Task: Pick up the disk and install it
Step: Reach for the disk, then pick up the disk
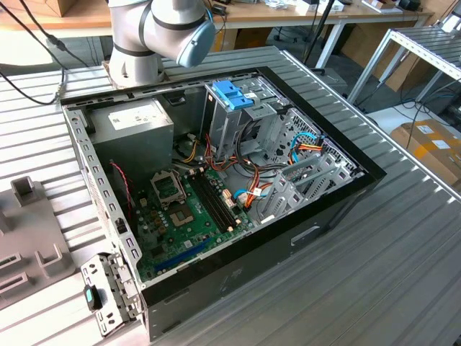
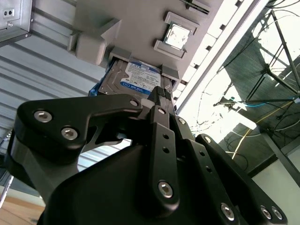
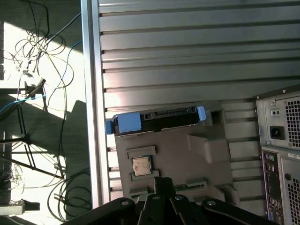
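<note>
Over the grey tray (image 3: 178, 154), my gripper (image 2: 161, 93) hangs near the disk (image 2: 139, 77), which is propped in the tray's slot for easy grabbing. My hand is shut.

1. The disk (image 2: 111, 80) lies at one edge of the grey fixture plate (image 2: 136, 23). In the second wrist view it bears a white and blue label (image 2: 140, 77), whose print is too small to read.
2. The grey metal box (image 1: 133, 144) in a corner of the open computer case (image 1: 288, 252) bears a white sticker (image 1: 137, 115). Its print cannot be read either.
</note>
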`<action>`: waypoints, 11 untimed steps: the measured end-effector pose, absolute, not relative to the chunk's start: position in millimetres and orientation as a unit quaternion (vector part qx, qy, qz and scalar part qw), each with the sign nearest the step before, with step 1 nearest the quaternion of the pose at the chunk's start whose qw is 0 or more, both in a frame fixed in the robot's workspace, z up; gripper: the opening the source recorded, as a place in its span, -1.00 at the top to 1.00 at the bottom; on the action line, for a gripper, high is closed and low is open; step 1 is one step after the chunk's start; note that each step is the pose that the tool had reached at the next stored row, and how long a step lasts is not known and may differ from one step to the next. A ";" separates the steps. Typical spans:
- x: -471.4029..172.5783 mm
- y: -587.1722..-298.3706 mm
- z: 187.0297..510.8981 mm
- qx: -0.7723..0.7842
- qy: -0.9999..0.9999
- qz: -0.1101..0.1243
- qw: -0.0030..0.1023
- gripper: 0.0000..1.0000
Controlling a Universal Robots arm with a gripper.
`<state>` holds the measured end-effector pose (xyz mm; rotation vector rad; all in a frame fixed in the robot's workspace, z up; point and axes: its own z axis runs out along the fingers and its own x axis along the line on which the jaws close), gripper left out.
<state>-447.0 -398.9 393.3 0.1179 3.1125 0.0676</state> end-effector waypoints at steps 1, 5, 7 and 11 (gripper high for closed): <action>-447.0 -398.9 393.3 0.038 0.999 0.022 0.013 0.79; -446.5 -398.2 393.1 0.038 0.999 0.022 0.013 0.79; -446.4 -397.1 393.0 0.038 0.999 0.022 0.013 0.79; -446.4 -396.3 393.1 0.038 0.999 0.022 0.013 0.79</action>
